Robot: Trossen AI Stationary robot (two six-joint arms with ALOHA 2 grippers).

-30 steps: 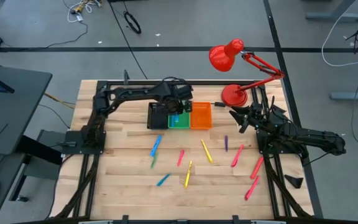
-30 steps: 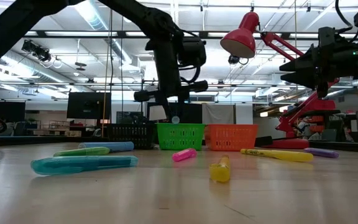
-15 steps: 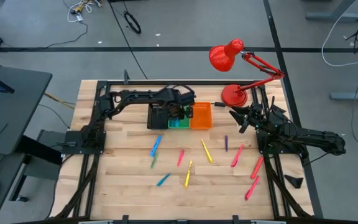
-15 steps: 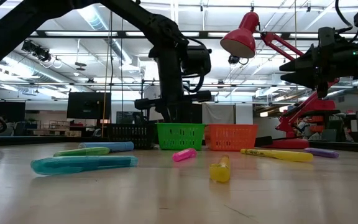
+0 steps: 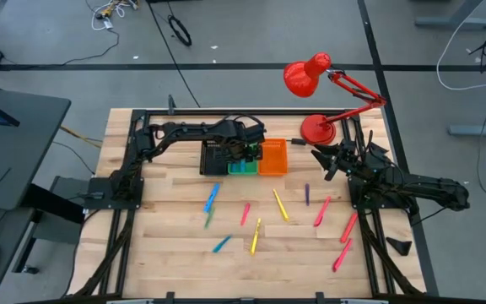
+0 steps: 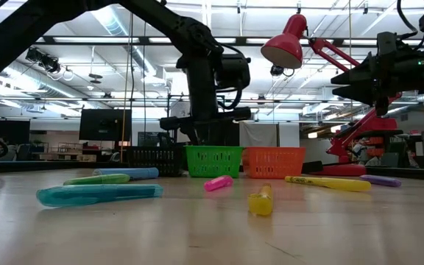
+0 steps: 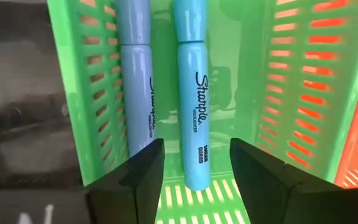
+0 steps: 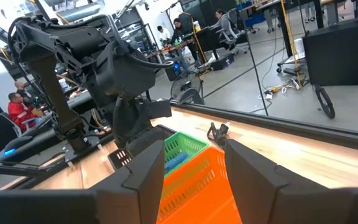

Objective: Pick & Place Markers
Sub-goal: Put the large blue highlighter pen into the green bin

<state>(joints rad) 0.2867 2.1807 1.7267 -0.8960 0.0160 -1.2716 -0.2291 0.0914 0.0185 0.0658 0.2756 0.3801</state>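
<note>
Two blue markers (image 7: 193, 118) (image 7: 137, 93) lie side by side on the floor of the green bin (image 5: 243, 164). My left gripper (image 7: 196, 149) hangs open just above them, one finger on either side of one marker's end and touching nothing. Several more markers lie flat on the table: blue (image 5: 212, 197), pink (image 5: 245, 213), yellow (image 5: 280, 205), purple (image 5: 307, 194) and pink-red (image 5: 348, 226). My right gripper (image 5: 323, 160) stands open and raised near the lamp's base, holding nothing.
A black bin (image 5: 213, 157) and an orange bin (image 5: 272, 157) flank the green one near the far edge. A red desk lamp (image 5: 317, 128) stands at the far right. In the low view a teal marker (image 6: 98, 193) and a yellow one (image 6: 260, 200) lie nearest the front.
My left gripper has come down toward the green bin and is opening. The marker end that showed under it in the low view no longer shows above the bin's rim.
</note>
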